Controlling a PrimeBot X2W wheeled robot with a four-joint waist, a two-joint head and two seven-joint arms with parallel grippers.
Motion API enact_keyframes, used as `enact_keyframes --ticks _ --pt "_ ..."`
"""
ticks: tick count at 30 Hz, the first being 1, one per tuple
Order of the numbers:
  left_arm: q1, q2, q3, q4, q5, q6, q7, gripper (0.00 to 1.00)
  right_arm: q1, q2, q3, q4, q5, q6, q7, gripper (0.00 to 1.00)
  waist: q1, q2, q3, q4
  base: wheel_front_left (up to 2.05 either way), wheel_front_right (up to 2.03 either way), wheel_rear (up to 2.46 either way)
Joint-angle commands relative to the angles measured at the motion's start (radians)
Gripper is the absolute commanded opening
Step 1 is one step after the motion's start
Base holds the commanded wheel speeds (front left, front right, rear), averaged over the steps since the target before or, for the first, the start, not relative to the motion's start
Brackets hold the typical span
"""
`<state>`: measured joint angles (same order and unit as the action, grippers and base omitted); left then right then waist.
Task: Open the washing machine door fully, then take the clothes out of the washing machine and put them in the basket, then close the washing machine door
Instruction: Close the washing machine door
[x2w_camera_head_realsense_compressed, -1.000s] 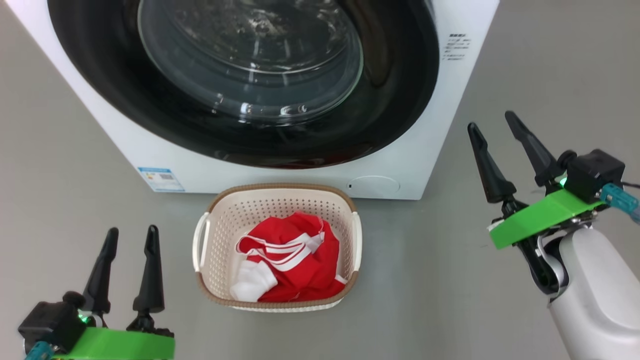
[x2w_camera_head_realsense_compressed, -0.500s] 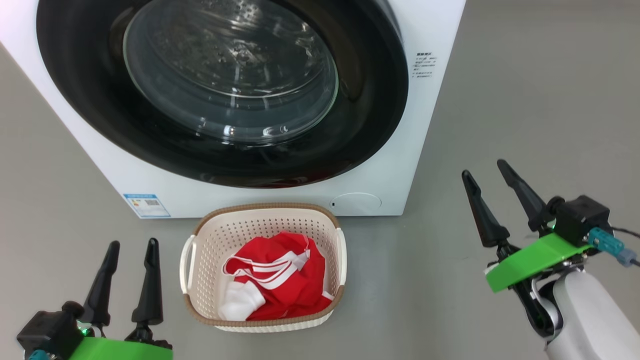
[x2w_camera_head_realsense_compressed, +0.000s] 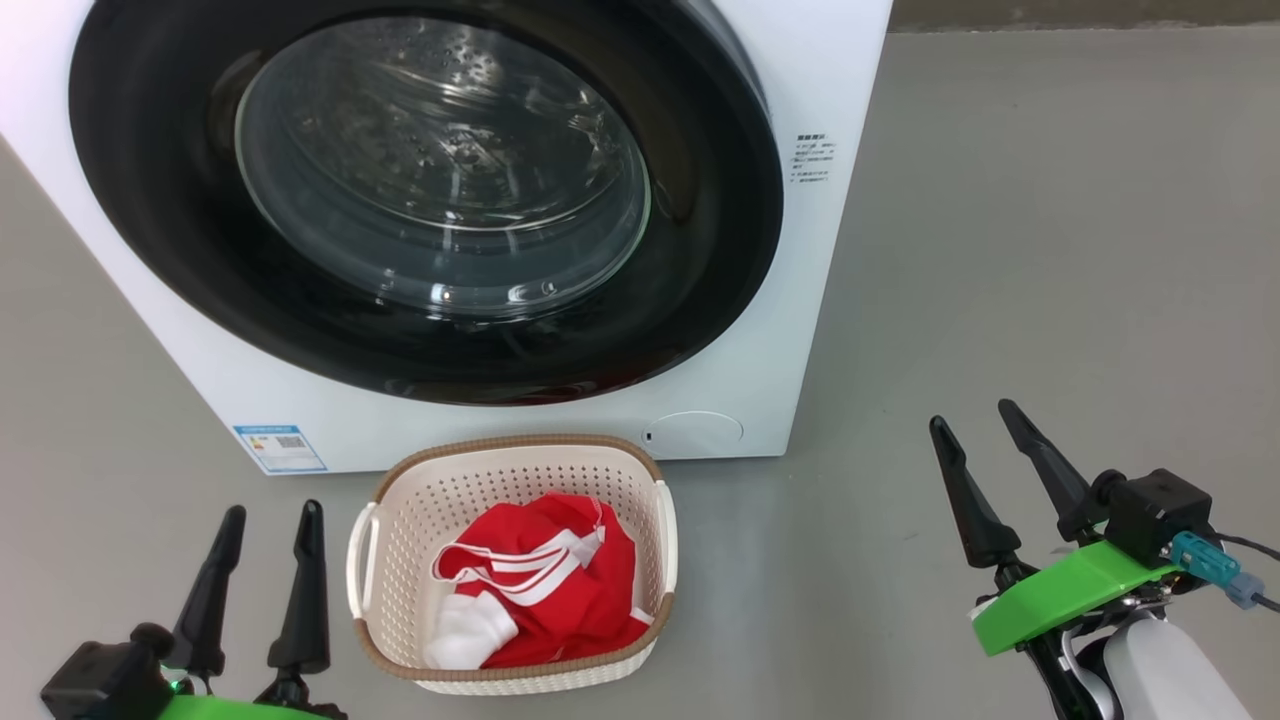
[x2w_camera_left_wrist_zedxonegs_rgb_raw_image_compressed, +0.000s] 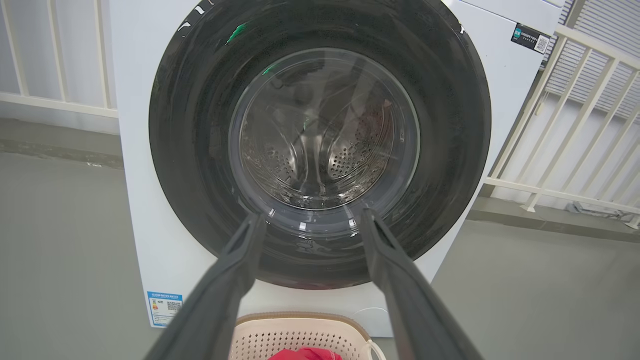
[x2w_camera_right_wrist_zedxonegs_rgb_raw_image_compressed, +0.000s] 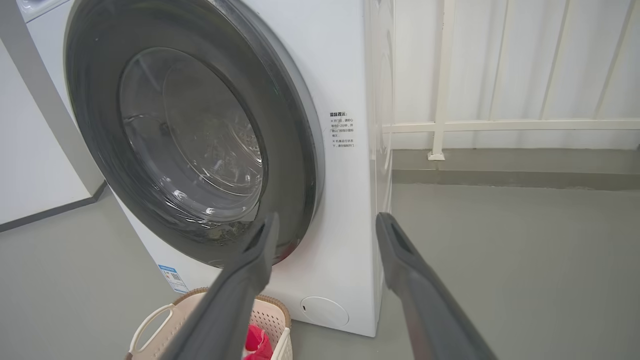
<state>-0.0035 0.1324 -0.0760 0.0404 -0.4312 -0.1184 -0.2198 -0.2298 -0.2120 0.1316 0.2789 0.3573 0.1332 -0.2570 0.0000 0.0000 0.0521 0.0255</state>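
The white washing machine (x2w_camera_head_realsense_compressed: 820, 330) fills the upper head view, and its round black-rimmed door (x2w_camera_head_realsense_compressed: 430, 190) with the glass bowl lies flat against the front, shut. On the floor before it stands the cream basket (x2w_camera_head_realsense_compressed: 400, 520) holding the red clothes (x2w_camera_head_realsense_compressed: 560, 590) with white stripes. My left gripper (x2w_camera_head_realsense_compressed: 270, 515) is open at the lower left, beside the basket, holding nothing. At the lower right my right gripper (x2w_camera_head_realsense_compressed: 975, 415) is open and empty, well clear of the machine. The left wrist view faces the door (x2w_camera_left_wrist_zedxonegs_rgb_raw_image_compressed: 450, 125) straight on, basket (x2w_camera_left_wrist_zedxonegs_rgb_raw_image_compressed: 280, 335) below its open fingers.
Grey floor (x2w_camera_head_realsense_compressed: 1050, 250) spreads to the right of the machine. A white railing (x2w_camera_right_wrist_zedxonegs_rgb_raw_image_compressed: 500, 125) runs behind and beside it, and a white wall (x2w_camera_right_wrist_zedxonegs_rgb_raw_image_compressed: 30, 175) stands to its left in the right wrist view. A blue label (x2w_camera_head_realsense_compressed: 280, 448) marks the machine's lower corner.
The head camera has pulled back and tilted, so machine and basket sit lower and further left in the picture. My right gripper has dropped lower and nearer to me; both grippers stay open.
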Motion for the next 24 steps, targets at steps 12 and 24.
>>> enact_keyframes --ticks 12,24 --pt "-0.011 0.026 0.021 -0.038 -0.015 0.012 0.013 1.0 0.011 0.009 -0.005 -0.038 -0.026 -0.002 -0.005 1.0 0.0 0.0 -0.001 -0.011 0.0 0.0 0.0" --pt "-0.017 0.033 0.014 -0.035 -0.026 0.015 0.015 1.0 0.011 0.015 -0.019 -0.043 -0.034 -0.002 -0.005 1.0 0.0 0.0 0.003 -0.001 0.0 0.0 0.0"
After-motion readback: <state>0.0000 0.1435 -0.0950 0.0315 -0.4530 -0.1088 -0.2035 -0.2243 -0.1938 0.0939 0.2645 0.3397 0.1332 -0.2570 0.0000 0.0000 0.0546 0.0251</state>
